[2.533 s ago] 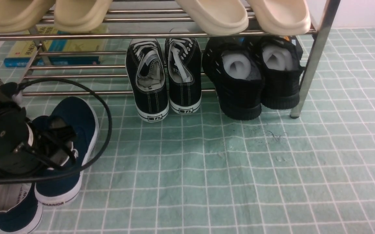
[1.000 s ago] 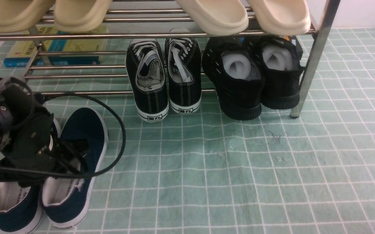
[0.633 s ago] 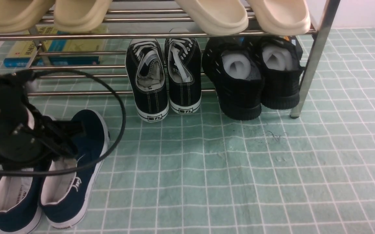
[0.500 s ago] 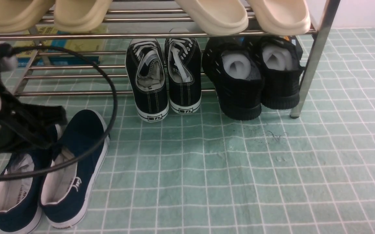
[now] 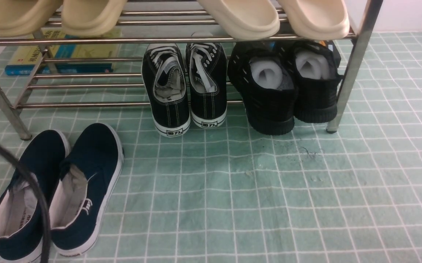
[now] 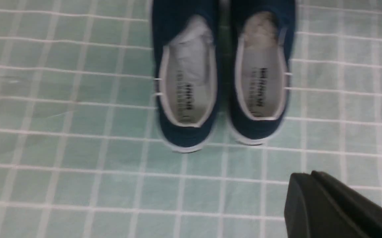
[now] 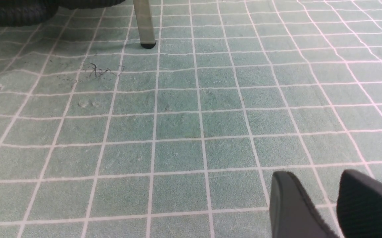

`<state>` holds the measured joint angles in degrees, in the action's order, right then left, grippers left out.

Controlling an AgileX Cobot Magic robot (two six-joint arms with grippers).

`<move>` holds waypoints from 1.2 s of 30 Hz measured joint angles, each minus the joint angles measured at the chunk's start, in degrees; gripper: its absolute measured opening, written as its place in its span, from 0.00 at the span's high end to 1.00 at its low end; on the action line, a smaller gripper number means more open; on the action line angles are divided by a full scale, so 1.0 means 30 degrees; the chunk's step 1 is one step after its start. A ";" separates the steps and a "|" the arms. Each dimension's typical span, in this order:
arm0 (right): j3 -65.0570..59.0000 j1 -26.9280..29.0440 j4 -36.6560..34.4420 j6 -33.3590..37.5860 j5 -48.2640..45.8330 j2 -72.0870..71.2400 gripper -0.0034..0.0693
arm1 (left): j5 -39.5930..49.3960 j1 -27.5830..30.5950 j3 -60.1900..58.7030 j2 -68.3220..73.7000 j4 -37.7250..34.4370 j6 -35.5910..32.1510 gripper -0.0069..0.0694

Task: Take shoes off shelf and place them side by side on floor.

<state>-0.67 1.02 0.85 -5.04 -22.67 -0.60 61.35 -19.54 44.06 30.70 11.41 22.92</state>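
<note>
Shoes (image 5: 55, 190) in navy canvas sit on the floor (image 5: 251, 204) at the left, heels toward the camera, inner sides touching, just in front of the shelf (image 5: 181, 38); that matches the side-by-side placing asked for, so the job looks done. Nothing holds them: the left gripper (image 6: 339, 206) hangs clear of the heels with its jaws together and empty. Farther right, black lace-up sneakers (image 5: 183, 87) and black knit shoes (image 5: 287, 84) rest on the lower rack. The right gripper (image 7: 329, 201) hovers over bare pale green grid with its jaws apart.
</note>
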 joint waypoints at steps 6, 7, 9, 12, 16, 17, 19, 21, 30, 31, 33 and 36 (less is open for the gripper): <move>0.0000 0.0000 0.0000 0.0000 0.0000 0.0000 0.62 | -0.5482 0.0000 -0.4548 -0.3409 -0.0908 -0.0016 0.91; 0.0000 0.0000 0.0000 0.0000 0.0000 0.0000 0.62 | -0.5927 0.0000 -0.4992 -0.3789 -0.0964 -0.0016 0.91; 0.0000 0.0000 0.0000 0.0000 0.0000 0.0000 0.62 | -0.6275 0.0000 -0.5525 -0.4247 -0.0934 -0.0016 0.91; 0.0000 0.0000 0.0000 0.0000 0.0000 0.0000 0.62 | -0.6247 0.0000 -0.6206 -0.4471 -0.0639 -0.0016 0.90; 0.0000 0.0000 0.0000 0.0000 0.0000 0.0000 0.62 | -0.5375 0.0000 -0.6580 -0.4471 0.0405 -0.0016 0.89; 0.0000 0.0000 0.0000 0.0000 0.0000 0.0000 0.62 | -0.5223 0.0000 -0.6580 -0.4471 0.0683 -0.0016 0.89; 0.0000 0.0000 0.0000 0.0000 0.0000 0.0000 0.62 | -0.5175 0.0000 -0.6580 -0.4471 0.1404 -0.0016 0.89; 0.0000 0.0000 0.0000 0.0000 0.0000 0.0000 0.62 | -0.5161 0.0000 -0.6580 -0.4471 0.2060 -0.0016 0.89; 0.0000 0.0000 0.0000 0.0000 0.0000 0.0000 0.62 | -0.5898 0.0000 -0.6628 -0.4471 0.1381 0.0190 0.88; 0.0000 0.0000 0.0000 0.0000 0.0000 0.0000 0.62 | -0.6682 0.0000 -0.6760 -0.4471 0.1043 0.0142 0.88; 0.0000 0.0000 0.0000 0.0000 0.0000 0.0000 0.62 | -0.7623 0.0050 -0.7072 -0.4471 0.0616 -0.0024 0.88; 0.0000 0.0000 0.0000 0.0000 0.0000 0.0000 0.62 | -1.1003 0.0777 -0.8512 -0.4512 -0.0819 -0.1075 0.87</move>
<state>-0.67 1.02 0.85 -5.04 -22.67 -0.60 28.34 -17.21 18.53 17.17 8.95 19.69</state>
